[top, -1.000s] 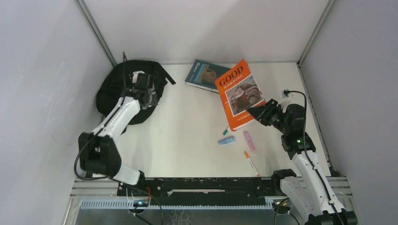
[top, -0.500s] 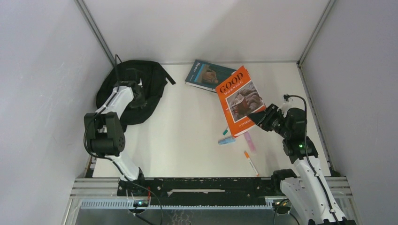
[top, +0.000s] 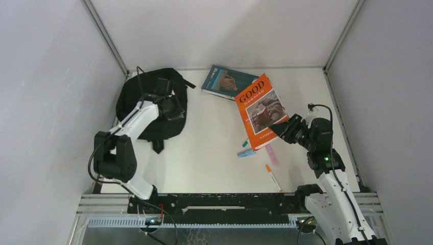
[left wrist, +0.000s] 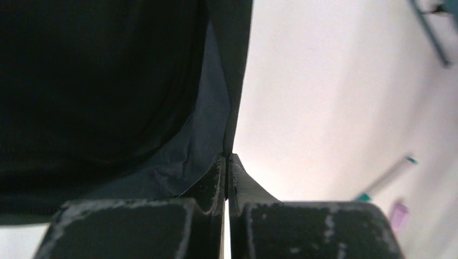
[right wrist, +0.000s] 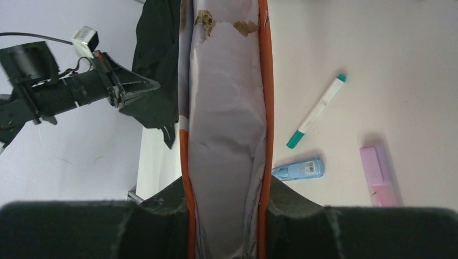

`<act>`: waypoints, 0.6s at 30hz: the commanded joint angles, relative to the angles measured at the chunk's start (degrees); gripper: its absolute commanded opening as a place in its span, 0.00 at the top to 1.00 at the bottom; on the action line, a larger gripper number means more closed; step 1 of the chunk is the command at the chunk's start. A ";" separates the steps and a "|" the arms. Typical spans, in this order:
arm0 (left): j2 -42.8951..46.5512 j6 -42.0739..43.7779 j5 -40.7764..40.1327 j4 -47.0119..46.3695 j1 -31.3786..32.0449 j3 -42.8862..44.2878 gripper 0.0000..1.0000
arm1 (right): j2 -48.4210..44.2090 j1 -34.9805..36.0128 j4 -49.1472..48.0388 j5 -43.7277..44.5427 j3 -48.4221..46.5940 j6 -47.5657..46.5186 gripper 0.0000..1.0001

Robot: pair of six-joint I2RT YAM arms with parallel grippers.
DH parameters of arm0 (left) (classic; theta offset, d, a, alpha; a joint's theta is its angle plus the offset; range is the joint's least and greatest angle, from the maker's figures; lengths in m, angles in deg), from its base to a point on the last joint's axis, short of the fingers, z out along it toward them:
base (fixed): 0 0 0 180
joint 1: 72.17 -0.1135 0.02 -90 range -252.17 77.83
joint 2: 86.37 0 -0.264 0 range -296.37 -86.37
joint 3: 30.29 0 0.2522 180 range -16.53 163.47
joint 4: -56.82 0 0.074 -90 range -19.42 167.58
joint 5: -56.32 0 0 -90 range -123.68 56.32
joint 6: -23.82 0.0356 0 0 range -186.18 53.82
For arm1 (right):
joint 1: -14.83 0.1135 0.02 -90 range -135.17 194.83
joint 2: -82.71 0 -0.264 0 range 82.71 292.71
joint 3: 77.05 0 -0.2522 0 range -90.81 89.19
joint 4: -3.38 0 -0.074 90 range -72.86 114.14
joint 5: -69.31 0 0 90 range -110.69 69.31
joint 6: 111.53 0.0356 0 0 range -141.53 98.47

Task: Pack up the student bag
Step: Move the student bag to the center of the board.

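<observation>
The bag [top: 137, 93], lying at upper left of the top view, is pinched at its fabric edge by the closed left gripper [left wrist: 227, 161], and the orange book [top: 260, 109] is clamped edgewise in the right gripper [right wrist: 227, 197] at centre right.

The left gripper [top: 171, 107] is gripping the bag [top: 131, 99] at its right edge. The right gripper [top: 282, 128] is holding the orange book [top: 259, 109] by its near edge, its far corner overlapping the blue book [top: 223, 80].
</observation>
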 commanded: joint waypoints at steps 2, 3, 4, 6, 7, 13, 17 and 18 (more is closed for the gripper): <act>6.58 -17.22 1.54 -6.54 8.66 -0.54 0.92 | 0.06 -0.24 -4.98 -0.04 0.29 0.63 0.99; 6.30 -17.17 2.73 -6.60 9.63 0.48 0.84 | 0.14 -0.24 -5.09 -0.05 0.33 0.67 0.99; 5.88 -16.13 4.52 -6.77 10.49 1.70 0.79 | 0.08 -0.24 -5.02 -0.05 0.34 0.64 0.99; 4.51 -11.50 7.12 -4.35 12.02 6.12 0.60 | 0.09 -0.24 -4.80 0.07 0.29 0.41 0.99; 3.96 -8.75 6.70 -1.72 12.59 8.74 0.54 | 0.16 -0.24 -4.64 0.11 0.33 0.25 0.98; 5.35 2.36 -7.01 8.71 8.63 13.18 0.36 | 0.67 -0.24 -4.40 -0.17 0.34 -0.06 0.98; 8.95 0.26 -7.23 4.89 -0.26 5.39 0.45 | 0.71 -0.24 -4.65 -0.46 0.30 0.00 0.98; 10.46 -0.70 -8.61 2.65 -1.45 2.45 0.46 | 0.68 -0.24 -4.70 -0.73 0.27 0.18 0.98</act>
